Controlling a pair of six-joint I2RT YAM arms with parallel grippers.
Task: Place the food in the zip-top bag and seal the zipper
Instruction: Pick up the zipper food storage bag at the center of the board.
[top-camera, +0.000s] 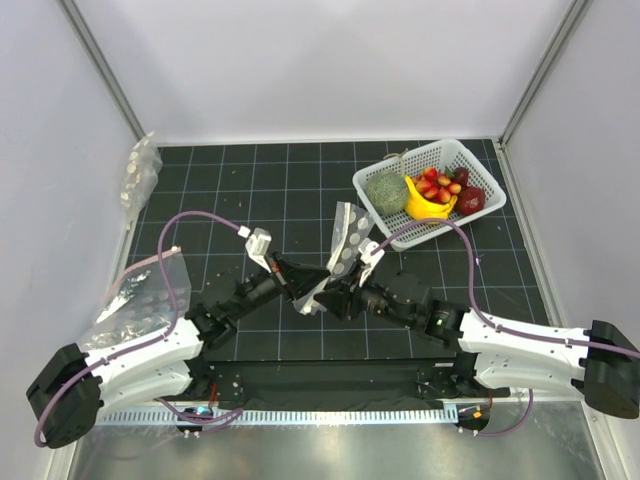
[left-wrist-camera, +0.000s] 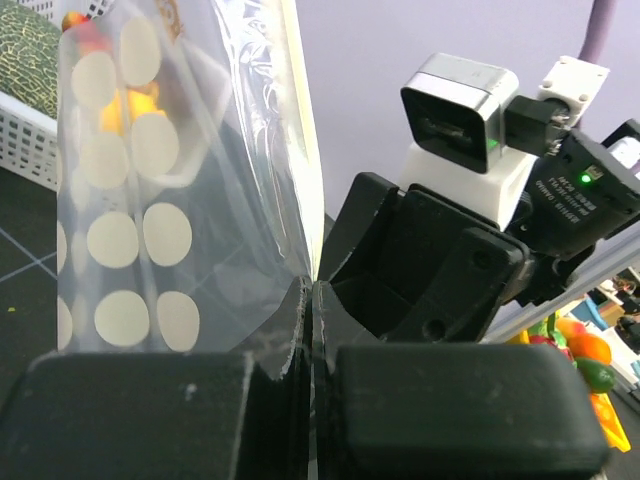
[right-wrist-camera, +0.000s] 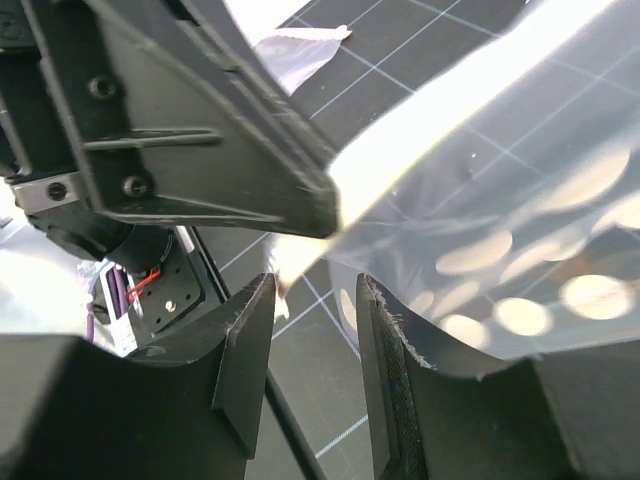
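White lattice plastic basket (top-camera: 478, 165) holds the red fruits (top-camera: 437, 187), a banana (top-camera: 428, 207) and a round green vegetable (top-camera: 385, 190). The clear dotted bag (top-camera: 347, 243) stands upright mid-desk (top-camera: 250, 180), pinched by the left fingers (left-wrist-camera: 298, 340); the right fingers (right-wrist-camera: 385, 330) are apart at its edge.

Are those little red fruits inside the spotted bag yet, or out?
Out. The red fruits lie in the white basket, and the dotted bag, pinched by the left tool, stands apart from it.
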